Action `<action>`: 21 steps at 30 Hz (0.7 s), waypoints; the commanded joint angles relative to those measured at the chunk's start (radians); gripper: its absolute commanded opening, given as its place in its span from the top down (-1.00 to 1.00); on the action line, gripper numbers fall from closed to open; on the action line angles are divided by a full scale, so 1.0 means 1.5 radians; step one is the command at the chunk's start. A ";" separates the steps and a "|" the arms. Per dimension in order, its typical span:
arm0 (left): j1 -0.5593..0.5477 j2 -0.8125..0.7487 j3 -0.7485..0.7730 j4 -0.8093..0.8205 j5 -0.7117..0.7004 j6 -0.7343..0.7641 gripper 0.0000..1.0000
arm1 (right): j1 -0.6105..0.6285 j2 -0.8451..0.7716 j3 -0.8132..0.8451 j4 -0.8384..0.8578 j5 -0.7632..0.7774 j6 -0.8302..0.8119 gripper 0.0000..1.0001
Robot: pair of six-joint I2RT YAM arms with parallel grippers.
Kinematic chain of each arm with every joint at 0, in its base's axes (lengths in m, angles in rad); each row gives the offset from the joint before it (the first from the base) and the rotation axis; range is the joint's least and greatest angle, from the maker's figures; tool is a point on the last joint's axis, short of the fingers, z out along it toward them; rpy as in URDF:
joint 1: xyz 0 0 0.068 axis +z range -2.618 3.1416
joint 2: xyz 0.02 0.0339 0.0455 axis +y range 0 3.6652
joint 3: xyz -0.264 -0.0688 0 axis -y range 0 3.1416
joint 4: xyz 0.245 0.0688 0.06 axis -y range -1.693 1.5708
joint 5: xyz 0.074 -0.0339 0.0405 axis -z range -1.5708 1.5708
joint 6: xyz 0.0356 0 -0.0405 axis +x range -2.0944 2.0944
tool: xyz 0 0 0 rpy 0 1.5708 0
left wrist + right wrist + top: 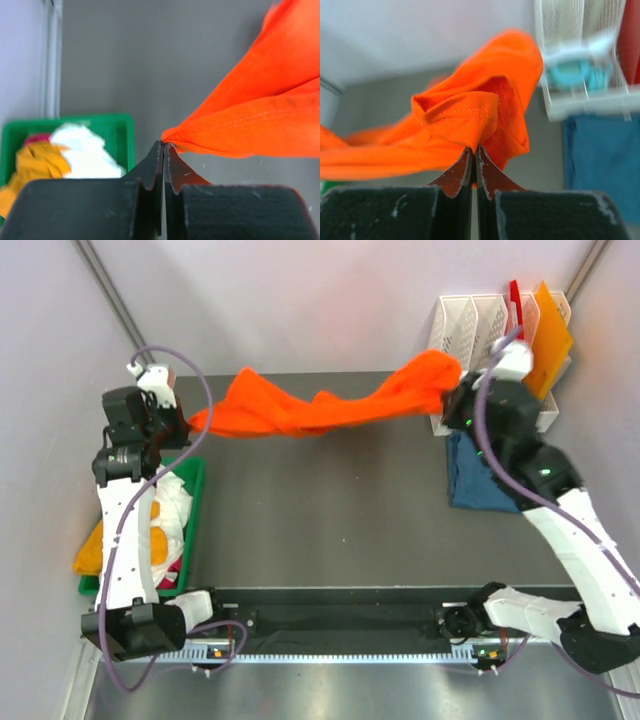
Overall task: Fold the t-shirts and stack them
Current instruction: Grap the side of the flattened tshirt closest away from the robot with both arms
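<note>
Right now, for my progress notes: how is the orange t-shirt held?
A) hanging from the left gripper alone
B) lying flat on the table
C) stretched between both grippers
C: the left gripper and the right gripper each pinch an end of the orange t-shirt.

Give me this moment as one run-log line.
left gripper: shut on orange t-shirt | right gripper: shut on it too | shirt: stretched between them | teal t-shirt: on table

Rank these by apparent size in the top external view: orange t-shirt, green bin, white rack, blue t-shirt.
1. orange t-shirt, clearly the largest.
2. green bin and white rack: they look alike and both are partly hidden, so they are not ranked.
3. blue t-shirt, smallest, though partly covered.
</note>
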 commanded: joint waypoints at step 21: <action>0.009 0.163 0.400 -0.022 -0.126 0.008 1.00 | -0.068 0.138 0.396 -0.169 0.054 -0.086 1.00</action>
